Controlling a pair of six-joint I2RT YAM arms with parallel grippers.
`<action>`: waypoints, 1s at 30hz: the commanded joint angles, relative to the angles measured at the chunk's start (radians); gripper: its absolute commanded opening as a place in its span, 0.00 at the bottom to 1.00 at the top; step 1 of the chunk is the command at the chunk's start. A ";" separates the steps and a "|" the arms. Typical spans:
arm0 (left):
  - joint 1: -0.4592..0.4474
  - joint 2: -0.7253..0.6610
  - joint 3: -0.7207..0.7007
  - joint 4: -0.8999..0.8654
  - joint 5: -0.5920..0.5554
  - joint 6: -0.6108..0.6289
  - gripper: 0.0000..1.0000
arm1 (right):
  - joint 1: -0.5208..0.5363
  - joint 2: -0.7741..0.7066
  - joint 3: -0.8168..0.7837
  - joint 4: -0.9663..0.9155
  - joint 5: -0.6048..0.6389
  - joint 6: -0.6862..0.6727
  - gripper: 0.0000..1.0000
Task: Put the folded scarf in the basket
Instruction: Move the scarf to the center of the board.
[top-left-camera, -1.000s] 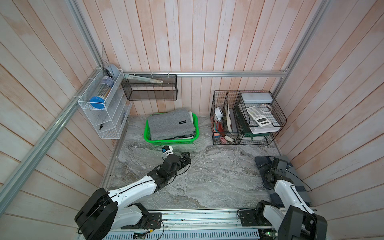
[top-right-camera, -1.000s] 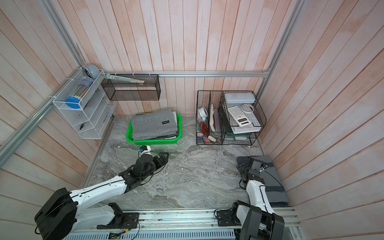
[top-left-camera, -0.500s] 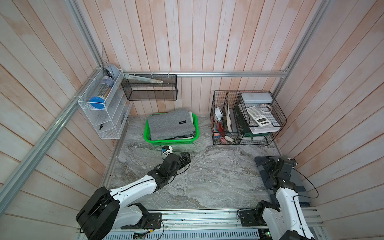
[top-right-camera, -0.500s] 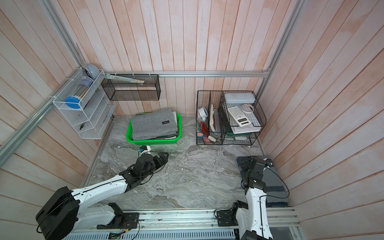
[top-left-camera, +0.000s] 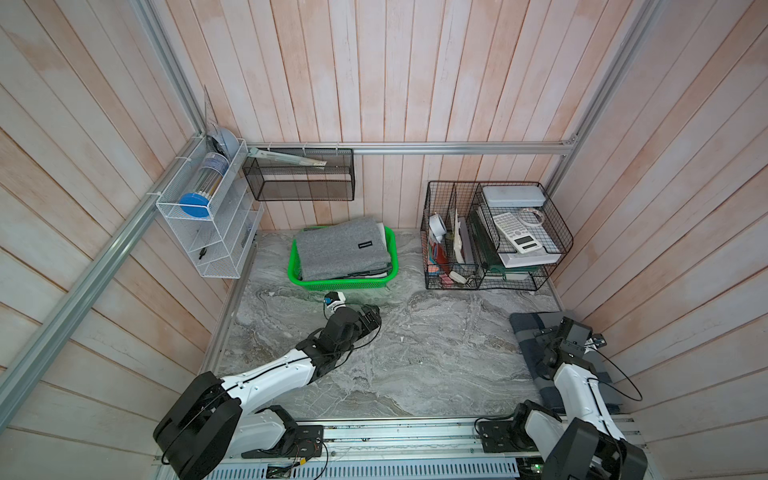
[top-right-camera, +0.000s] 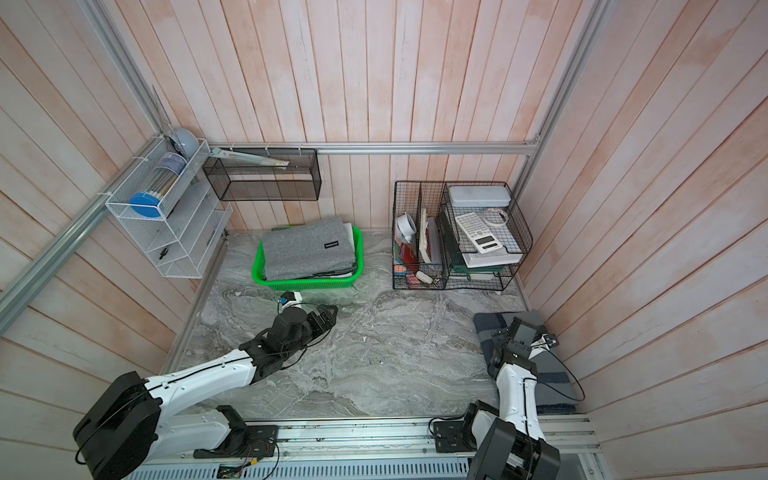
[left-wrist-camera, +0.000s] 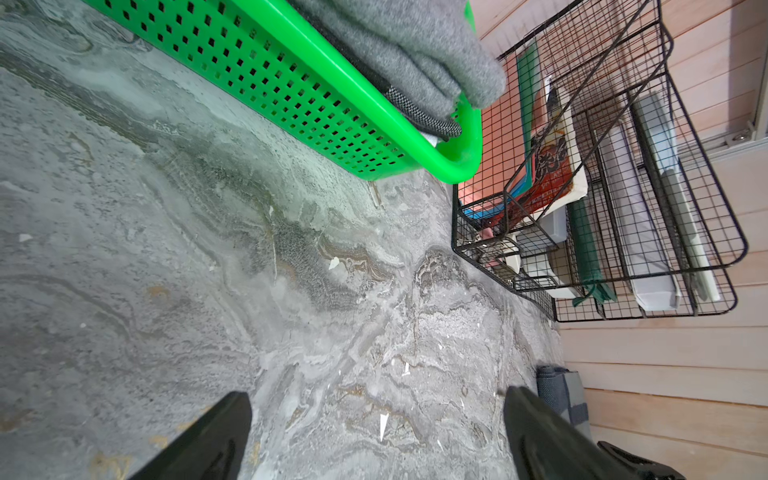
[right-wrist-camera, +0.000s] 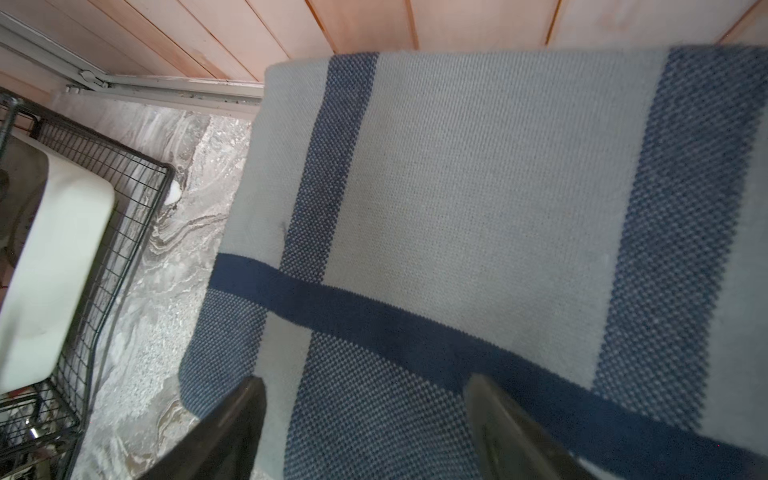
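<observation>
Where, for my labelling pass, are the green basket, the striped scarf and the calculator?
green basket (top-left-camera: 345, 285): in a top view, on its near perforated wall.
striped scarf (right-wrist-camera: 478, 199): right wrist view, on its pale grey middle panel.
calculator (top-left-camera: 510, 225): in a top view, on its keypad.

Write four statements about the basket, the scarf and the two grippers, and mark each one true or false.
1. The green basket is empty. False: a grey folded cloth lies in it.
2. The blue-striped scarf lies on the table, outside the basket. True.
3. The right gripper is shut on the scarf. False: its jaws stand open over it.
4. The left gripper is open and holds nothing. True.
</observation>
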 joint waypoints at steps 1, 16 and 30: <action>0.006 0.009 -0.001 0.002 -0.004 -0.010 0.99 | -0.005 0.009 -0.036 0.020 -0.052 0.058 0.74; 0.020 -0.007 -0.021 -0.008 -0.024 -0.031 0.99 | 0.194 0.153 -0.131 0.206 -0.286 0.198 0.65; 0.042 -0.102 -0.076 -0.066 -0.082 -0.047 0.99 | 1.060 0.433 0.014 0.310 -0.063 0.664 0.67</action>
